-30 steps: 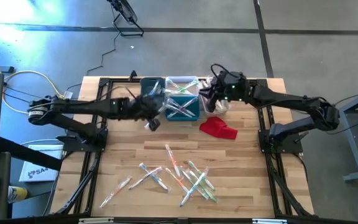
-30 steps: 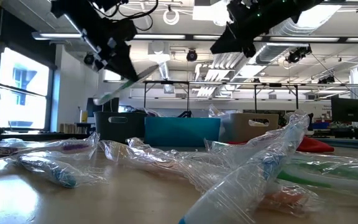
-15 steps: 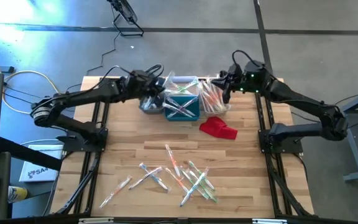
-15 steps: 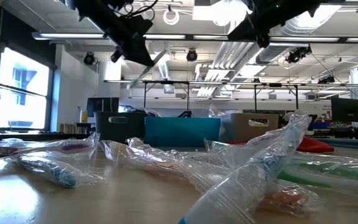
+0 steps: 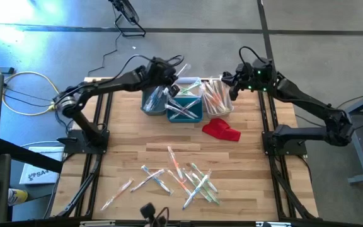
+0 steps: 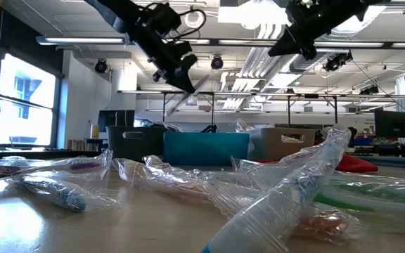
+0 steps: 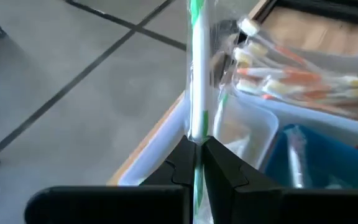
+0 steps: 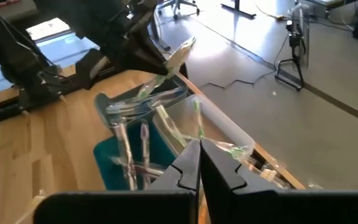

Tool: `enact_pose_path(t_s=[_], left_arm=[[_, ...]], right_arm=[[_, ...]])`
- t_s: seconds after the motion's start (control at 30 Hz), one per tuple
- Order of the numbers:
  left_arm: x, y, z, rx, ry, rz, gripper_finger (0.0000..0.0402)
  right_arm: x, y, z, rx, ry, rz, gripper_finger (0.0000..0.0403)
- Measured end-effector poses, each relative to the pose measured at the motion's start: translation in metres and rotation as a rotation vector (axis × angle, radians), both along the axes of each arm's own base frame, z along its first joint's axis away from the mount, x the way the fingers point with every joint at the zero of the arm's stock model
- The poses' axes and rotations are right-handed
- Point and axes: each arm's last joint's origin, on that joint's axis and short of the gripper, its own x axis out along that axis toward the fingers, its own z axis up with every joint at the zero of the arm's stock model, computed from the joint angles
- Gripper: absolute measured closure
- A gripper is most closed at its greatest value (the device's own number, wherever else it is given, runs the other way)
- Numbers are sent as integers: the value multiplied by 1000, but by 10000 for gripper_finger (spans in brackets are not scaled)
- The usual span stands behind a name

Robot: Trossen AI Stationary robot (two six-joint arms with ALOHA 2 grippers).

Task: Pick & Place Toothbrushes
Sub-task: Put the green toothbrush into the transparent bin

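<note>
My left gripper hangs over the bins at the table's far middle, shut on a green-and-white toothbrush in a clear wrapper. The same toothbrush shows in the right wrist view, above the grey bin. The teal bin and a white bin holding orange toothbrushes stand beside it. My right gripper is shut on nothing, in the air at the white bin's right side. More wrapped toothbrushes lie flat on the near half of the table. My left gripper pinches the wrapped toothbrush's handle between its two fingers, somewhere along its middle. The brush sticks out past the fingertips on both sides. It is lifted clear above the bins and slants.
A red cloth lies just near of the bins. Crumpled clear wrappers and toothbrushes fill the table's near part in the low view. A band of bare wood runs between the bins and the loose toothbrushes.
My left gripper has swung toward the table's far edge and rightward, rising a little, from beside the grey bin to above the bins; the toothbrush has gone with it. My right gripper has drawn back from over the white bin toward the table's right edge.
</note>
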Motion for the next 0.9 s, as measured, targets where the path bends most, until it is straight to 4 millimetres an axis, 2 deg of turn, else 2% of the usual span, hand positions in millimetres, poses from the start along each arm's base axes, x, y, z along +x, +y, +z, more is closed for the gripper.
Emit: enact_pose_path(t_s=[0.17, 0.33, 0.53, 0.8, 0.9], left_arm=[[6, 26, -9, 15, -22, 4, 390], [9, 42, -18, 22, -59, 8, 390], [20, 51, -35, 23, -89, -34, 390], [31, 59, -68, -15, -29, -38, 390], [32, 60, -75, -26, -16, -39, 390]], right_arm=[[-1, -2, 0, 1, -2, -12, 399], [-1, -2, 1, -14, -7, -19, 399], [-1, -2, 1, -16, -8, -19, 398], [-2, -2, 1, -47, 19, -2, 398], [-2, -2, -1, -43, 33, 1, 398]])
